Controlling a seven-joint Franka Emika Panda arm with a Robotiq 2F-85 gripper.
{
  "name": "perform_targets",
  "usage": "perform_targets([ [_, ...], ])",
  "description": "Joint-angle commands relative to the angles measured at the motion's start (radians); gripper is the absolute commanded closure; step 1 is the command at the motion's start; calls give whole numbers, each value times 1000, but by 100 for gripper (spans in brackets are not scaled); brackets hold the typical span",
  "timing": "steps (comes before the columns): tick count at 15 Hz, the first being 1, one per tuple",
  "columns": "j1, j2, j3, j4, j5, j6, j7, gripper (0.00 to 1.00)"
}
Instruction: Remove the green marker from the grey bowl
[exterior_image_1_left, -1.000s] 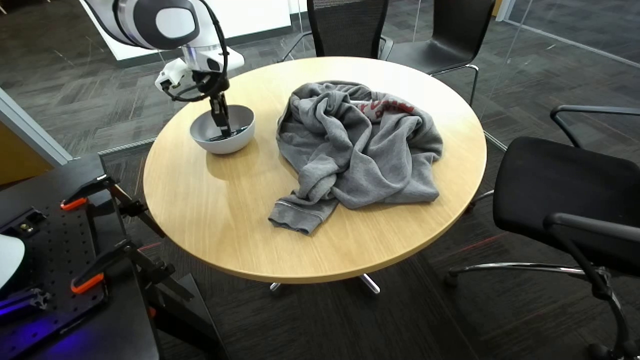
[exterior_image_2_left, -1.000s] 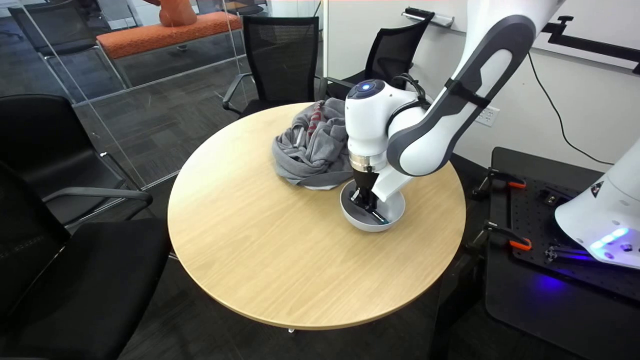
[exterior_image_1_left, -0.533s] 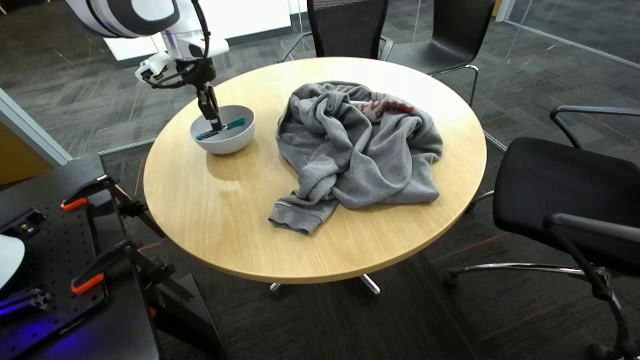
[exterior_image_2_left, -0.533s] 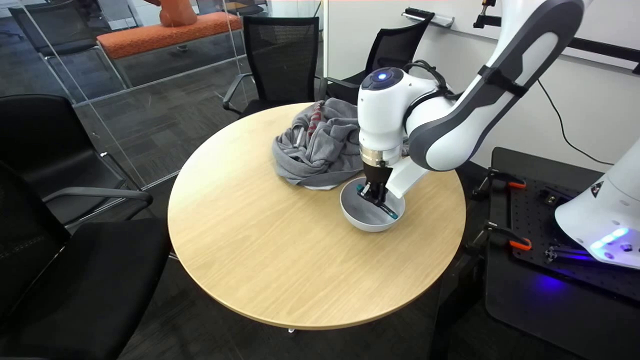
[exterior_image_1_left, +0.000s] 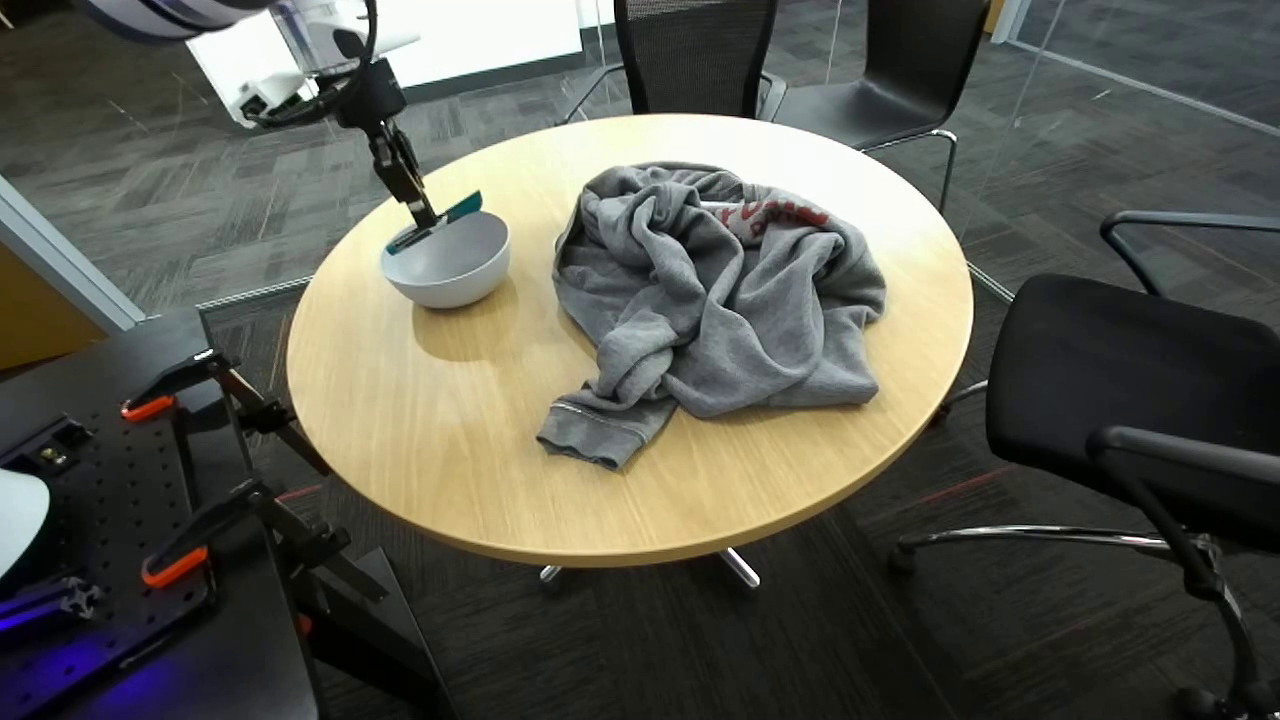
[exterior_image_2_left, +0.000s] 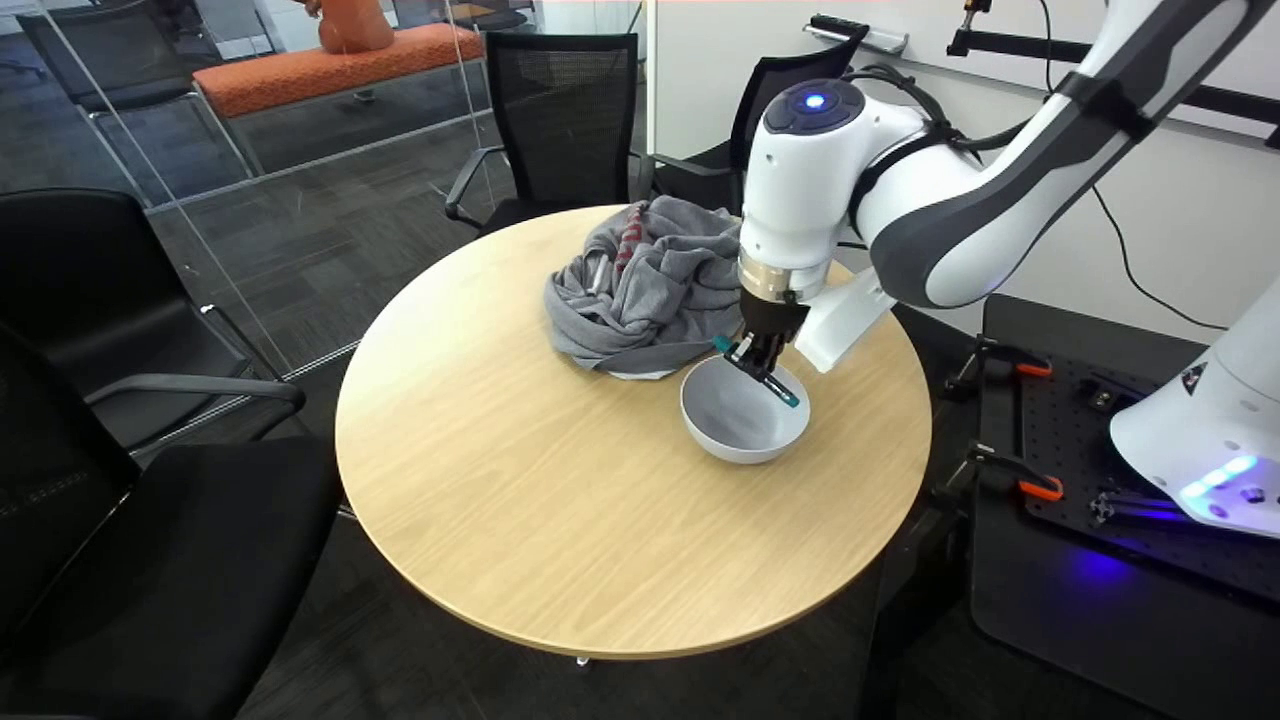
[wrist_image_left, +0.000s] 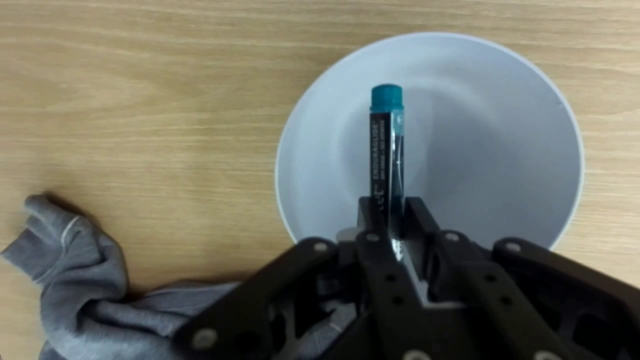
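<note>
The green marker, with a black label and teal ends, shows in the wrist view (wrist_image_left: 386, 145) and in both exterior views (exterior_image_1_left: 465, 206) (exterior_image_2_left: 784, 391). My gripper (wrist_image_left: 392, 215) is shut on it near the middle; the fingers hide that part. The grey bowl (exterior_image_1_left: 450, 280) stands upright on the table and also shows in an exterior view (exterior_image_2_left: 738, 430) and in the wrist view (wrist_image_left: 490, 165). The gripper, also seen in both exterior views (exterior_image_1_left: 430, 222) (exterior_image_2_left: 757, 368), holds the marker over the bowl, around or above rim height. I see nothing else in the bowl.
A crumpled grey hoodie (exterior_image_1_left: 720, 300) lies beside the bowl on the round wooden table (exterior_image_1_left: 480, 440); it also shows in an exterior view (exterior_image_2_left: 640, 290) and the wrist view (wrist_image_left: 100, 315). Black chairs (exterior_image_2_left: 565, 120) stand around the table. A black stand (exterior_image_1_left: 250, 600) with clamps is near its edge.
My gripper has risen from inside the bowl with the marker in its grasp. The arm has moved only slightly sideways. The bowl and hoodie have not moved.
</note>
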Motion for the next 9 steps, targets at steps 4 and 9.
perform_targets([
  [4, -35, -102, 53, -33, -94, 3, -37, 96],
  [9, -50, -126, 127, -37, -76, -10, -188, 96],
])
